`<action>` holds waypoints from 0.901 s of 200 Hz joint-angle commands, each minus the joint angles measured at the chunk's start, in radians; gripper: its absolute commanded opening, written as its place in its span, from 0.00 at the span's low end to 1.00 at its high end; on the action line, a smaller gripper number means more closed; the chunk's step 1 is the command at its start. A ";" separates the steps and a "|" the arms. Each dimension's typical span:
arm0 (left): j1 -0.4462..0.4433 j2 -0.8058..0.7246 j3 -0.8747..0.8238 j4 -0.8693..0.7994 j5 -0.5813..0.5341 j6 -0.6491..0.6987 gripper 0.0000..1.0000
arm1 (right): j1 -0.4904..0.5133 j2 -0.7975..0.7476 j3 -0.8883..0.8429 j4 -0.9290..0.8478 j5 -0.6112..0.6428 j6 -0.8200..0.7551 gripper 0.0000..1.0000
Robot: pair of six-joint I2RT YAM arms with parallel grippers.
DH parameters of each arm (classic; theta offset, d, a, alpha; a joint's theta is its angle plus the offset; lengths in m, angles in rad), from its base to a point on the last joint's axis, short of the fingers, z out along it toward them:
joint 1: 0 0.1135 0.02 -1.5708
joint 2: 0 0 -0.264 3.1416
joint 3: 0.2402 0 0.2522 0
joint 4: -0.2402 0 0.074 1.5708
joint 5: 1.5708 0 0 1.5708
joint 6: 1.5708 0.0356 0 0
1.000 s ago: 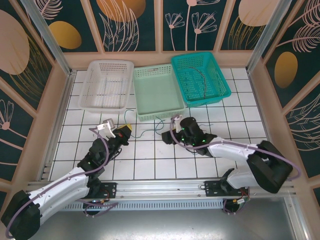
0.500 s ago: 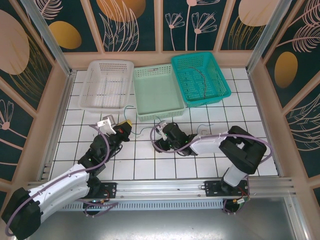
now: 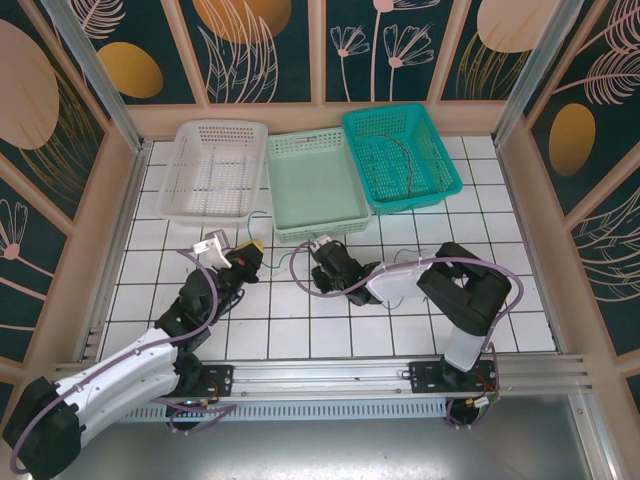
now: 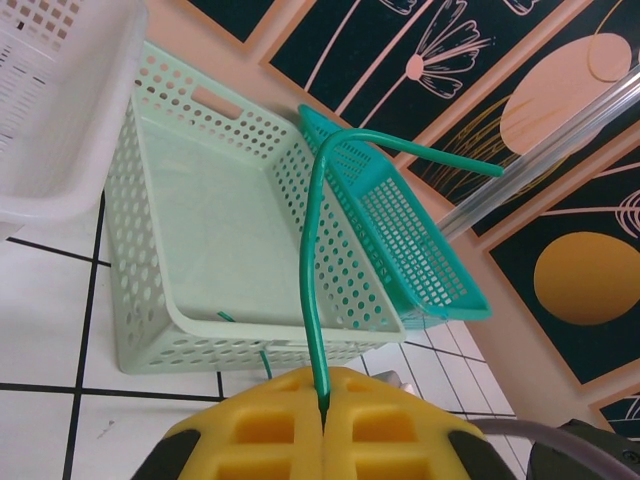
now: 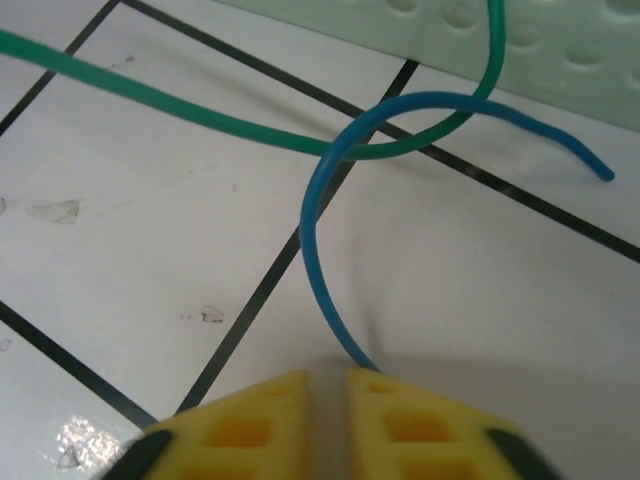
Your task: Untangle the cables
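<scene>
Above the tiles before the pale green basket [image 3: 272,185], the left gripper [image 4: 322,385] is clamped tight on the green cable [image 4: 310,230], apparently anchoring it. To its right, the right gripper [image 5: 327,385] closes on the blue cable [image 5: 308,240], whose loop hooks the green one, likely so the two can be drawn apart. Dark cables [image 3: 405,150] lie in the teal basket [image 3: 390,109].

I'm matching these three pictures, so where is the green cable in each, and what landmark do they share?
Top external: green cable, a thin line on the tiles just below the mint basket.
Left wrist: green cable rises centre frame from the shut left hand.
Right wrist: green cable runs across the top, crossing the blue cable.
Shared landmark: the mint basket.
</scene>
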State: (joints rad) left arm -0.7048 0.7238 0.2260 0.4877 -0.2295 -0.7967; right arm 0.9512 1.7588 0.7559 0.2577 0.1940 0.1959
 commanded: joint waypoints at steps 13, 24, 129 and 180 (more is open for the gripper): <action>0.005 -0.035 0.058 -0.107 -0.027 0.028 0.00 | 0.006 -0.075 -0.077 0.000 0.050 0.046 0.00; 0.006 -0.044 0.076 -0.157 -0.028 0.028 0.00 | 0.006 -0.108 -0.109 0.009 0.038 0.051 0.00; 0.006 -0.007 0.157 -0.301 0.124 0.019 0.00 | -0.037 -0.269 -0.226 0.042 0.029 0.061 0.14; 0.005 0.070 0.165 -0.212 0.263 0.014 0.00 | -0.066 -0.298 -0.276 0.165 -0.095 0.088 0.60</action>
State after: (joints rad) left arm -0.7048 0.7685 0.3717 0.2062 -0.0620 -0.7864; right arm 0.8845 1.4853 0.5011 0.3481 0.1482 0.2707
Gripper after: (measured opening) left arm 0.055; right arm 0.566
